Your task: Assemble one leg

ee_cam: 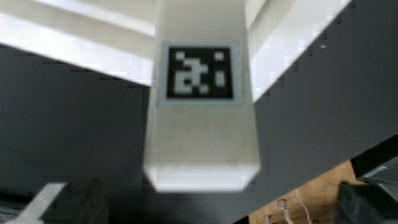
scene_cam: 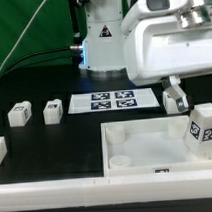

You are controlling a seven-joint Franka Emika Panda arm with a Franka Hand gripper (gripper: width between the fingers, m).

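A white leg with a black-and-white tag stands upright at the near right corner of the large white square panel. My gripper hangs just behind it, toward the exterior view's left. In the wrist view the same leg fills the middle, tag facing the camera. My gripper is open: its dark fingers show blurred at the picture's edges, well clear of the leg's sides. Nothing is held. Whether the leg sits in a corner hole is hidden.
Two more small white legs stand on the black table at the exterior view's left. The marker board lies behind the panel. A white part pokes in at the left edge. The arm's base stands at the back.
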